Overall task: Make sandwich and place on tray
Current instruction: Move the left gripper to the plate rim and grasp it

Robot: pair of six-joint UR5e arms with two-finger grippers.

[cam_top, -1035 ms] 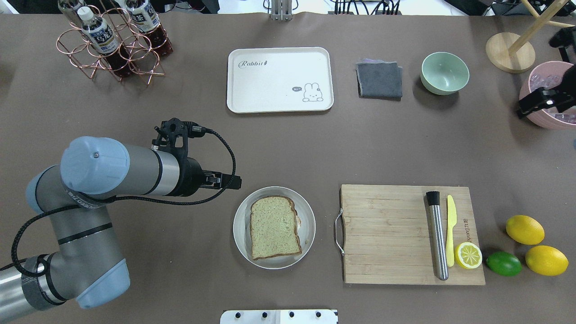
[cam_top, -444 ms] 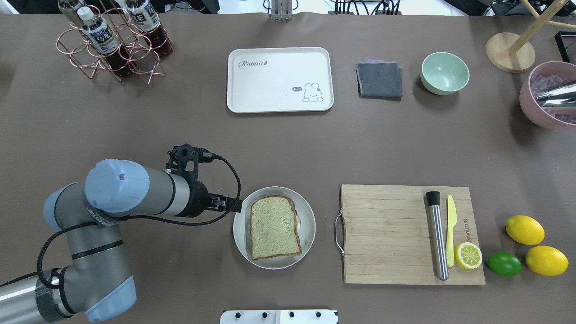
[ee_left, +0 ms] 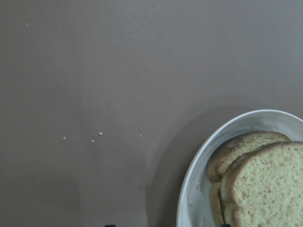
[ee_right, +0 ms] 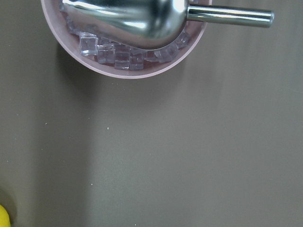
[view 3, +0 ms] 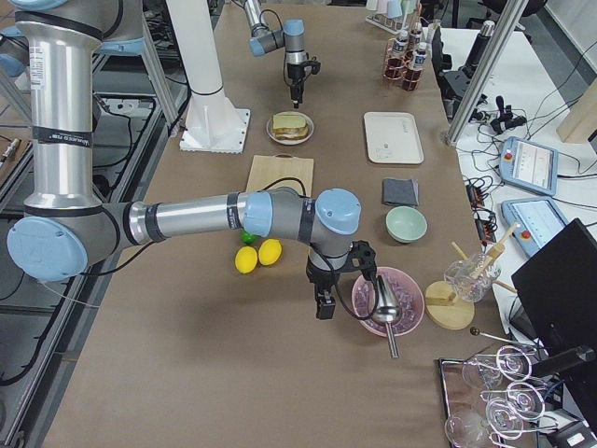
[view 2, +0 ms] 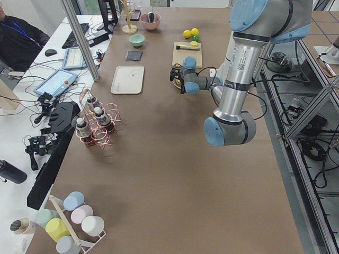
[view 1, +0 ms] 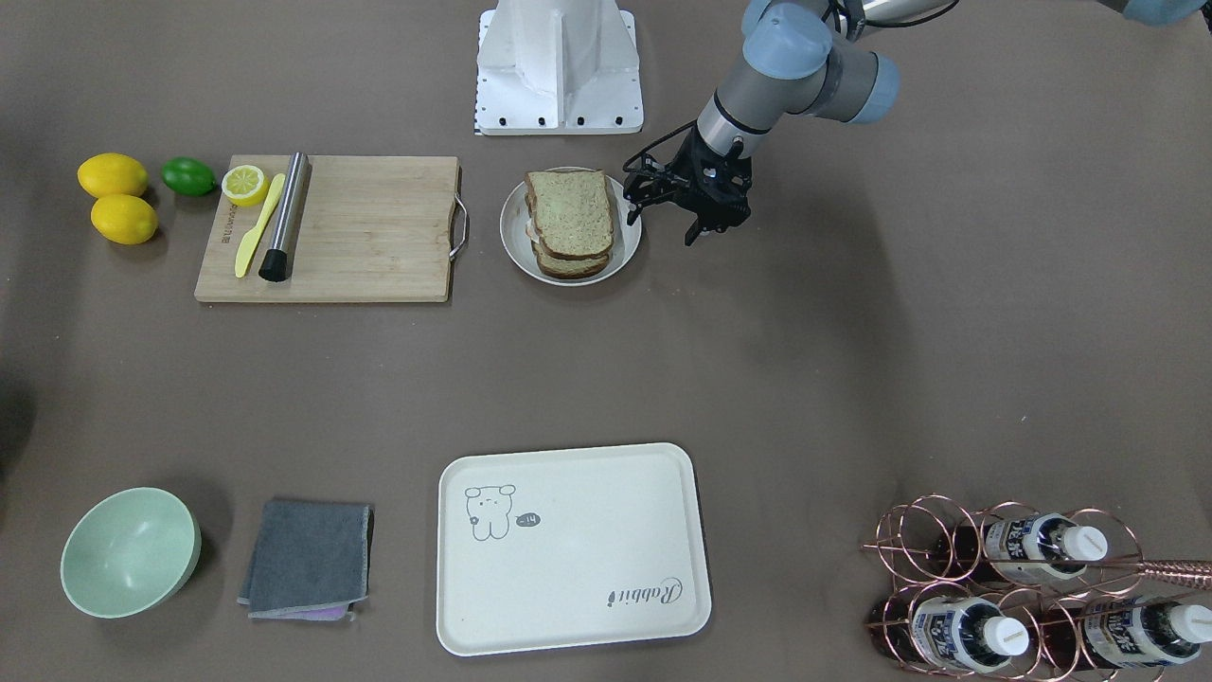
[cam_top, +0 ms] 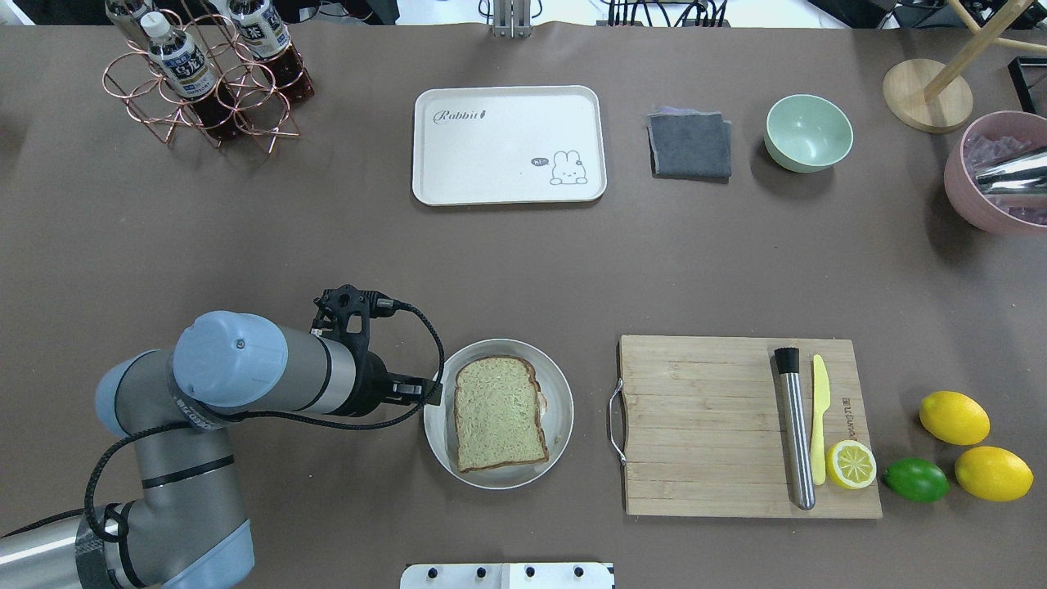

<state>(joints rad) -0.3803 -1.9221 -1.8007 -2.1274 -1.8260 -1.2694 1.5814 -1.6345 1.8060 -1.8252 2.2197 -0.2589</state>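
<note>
The sandwich, two stacked slices of brown seeded bread, lies on a round grey plate near the table's front middle. The egg is hidden between the slices. My left gripper is open and empty, low beside the plate's left rim and apart from the bread. The left wrist view shows the sandwich at lower right. The cream-white tray lies bare at the far middle. My right gripper shows only in the exterior right view, next to a pink bowl. It is open.
A wooden cutting board right of the plate holds a metal muddler, a yellow knife and a lemon half. Lemons and a lime lie beyond it. A grey cloth, a green bowl and a bottle rack stand at the back.
My left arm has moved toward the table's front and right, bringing its gripper to the plate's left rim. My right gripper has drawn out of the overhead view.
</note>
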